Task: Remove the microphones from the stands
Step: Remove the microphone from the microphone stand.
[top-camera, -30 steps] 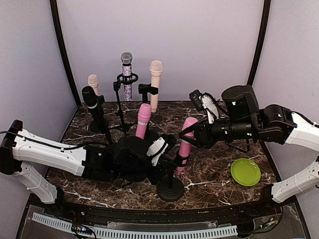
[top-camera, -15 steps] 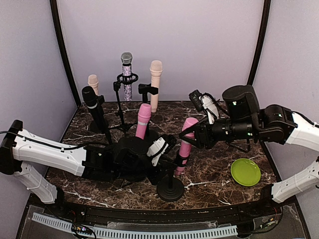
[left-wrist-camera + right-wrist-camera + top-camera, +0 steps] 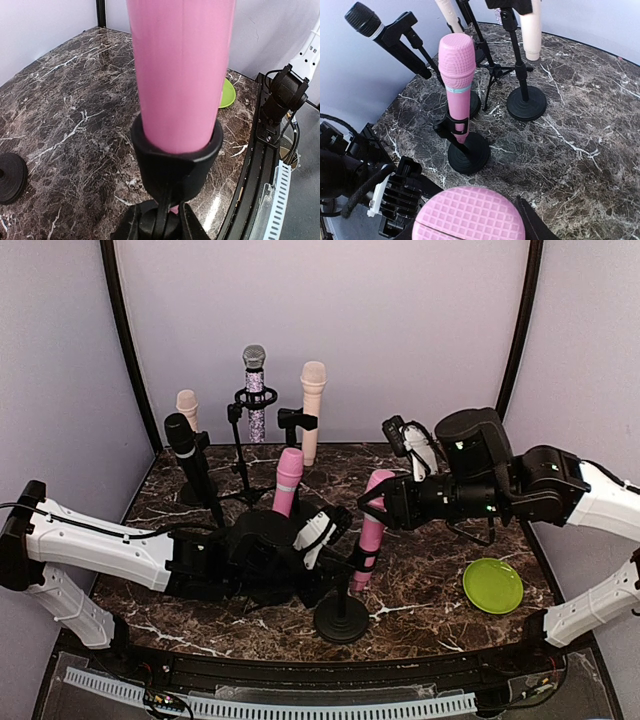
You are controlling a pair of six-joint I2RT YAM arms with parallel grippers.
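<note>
A pink microphone (image 3: 372, 525) stands tilted in the black clip (image 3: 175, 165) of a stand with a round black base (image 3: 342, 620) at the front centre. My right gripper (image 3: 376, 504) is shut on the microphone's upper part. In the right wrist view the grid-patterned pink head (image 3: 470, 215) fills the space between the fingers (image 3: 532, 222). My left gripper (image 3: 338, 543) is shut on the stand's stem just below the clip. In the left wrist view the pink body (image 3: 180, 75) rises from the clip, and the fingers (image 3: 125, 227) flank the stem.
A second pink microphone (image 3: 288, 480) stands on its own stand behind, also seen in the right wrist view (image 3: 456, 85). Black (image 3: 185, 450), glitter (image 3: 254, 390), cream (image 3: 312, 405) and small peach (image 3: 187, 408) microphones stand at the back. A green plate (image 3: 492, 585) lies front right.
My right arm has shifted slightly with the microphone's head in its grip. The left arm has barely moved.
</note>
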